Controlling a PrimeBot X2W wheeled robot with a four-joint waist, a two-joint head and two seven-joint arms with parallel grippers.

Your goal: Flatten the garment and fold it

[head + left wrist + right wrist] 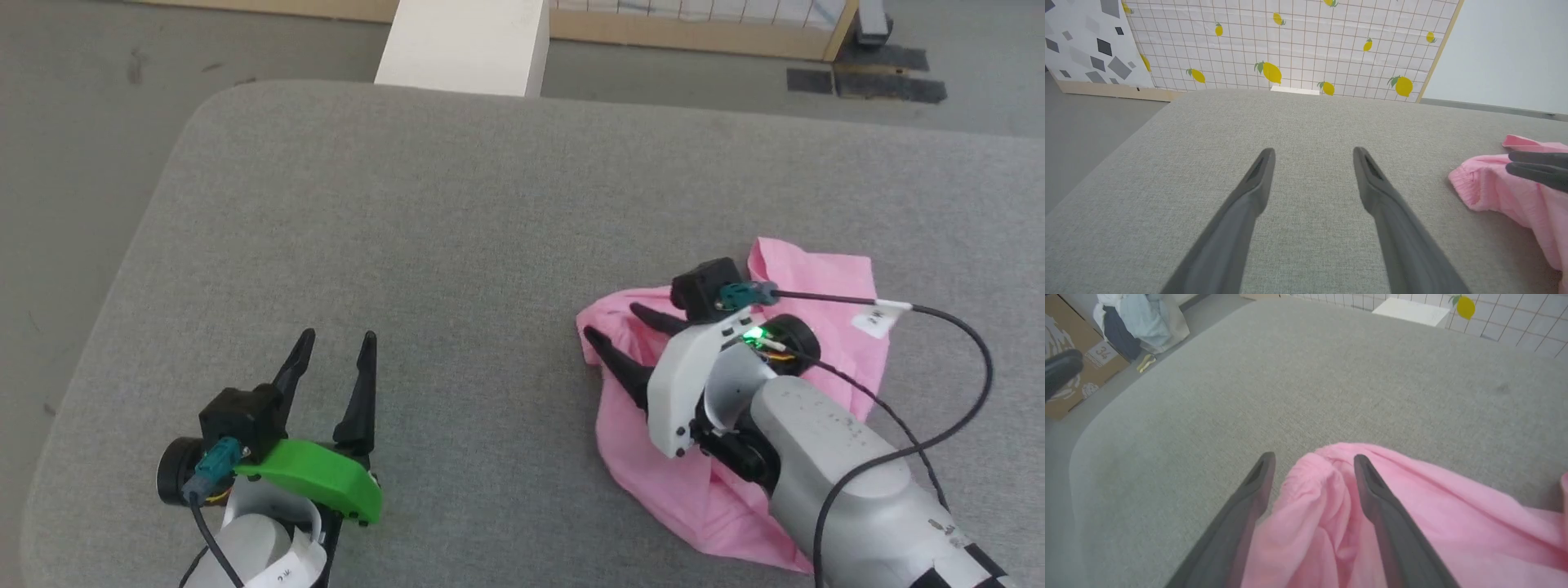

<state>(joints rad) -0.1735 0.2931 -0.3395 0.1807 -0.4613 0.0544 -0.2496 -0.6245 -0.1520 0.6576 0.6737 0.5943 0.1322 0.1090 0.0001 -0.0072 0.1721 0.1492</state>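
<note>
**Work surface.** The surface is a grey woven pad point(457, 204) with rounded corners. Its weave is even, with one faint dark mark towards the far right in the right wrist view.

**Garment.** The pink garment point(633, 457) lies crumpled on the pad's right half, near the robot, with its gathered band point(1466, 188) turned towards the pad's centre. The rest of the pad is bare.

**Right gripper.** The right gripper point(612, 321) sits low over the garment's left edge. Its fingers are spread wide, and a ridge of fabric point(1314, 498) lies loosely below them without being pinched.

**Left gripper.** The left gripper point(339, 335) is over bare pad at the near left, well apart from the garment. Its fingers are fully spread and hold nothing.

**Room.**
- The floor point(82, 122) around the pad is grey.
- A white block point(465, 41) stands at the pad's far edge.
- Behind the block is a wood-framed panel with a grid and lemon print point(1290, 49).
- A panel of grey geometric shapes point(1086, 41) is to the left of the lemon panel, and a pale wall point(1506, 53) is to its right.
- Black mats point(865, 82) lie on the floor at the far right.
- A cardboard box point(1069, 384) and a heap of clothes point(1139, 322) sit off the pad's left side.
</note>
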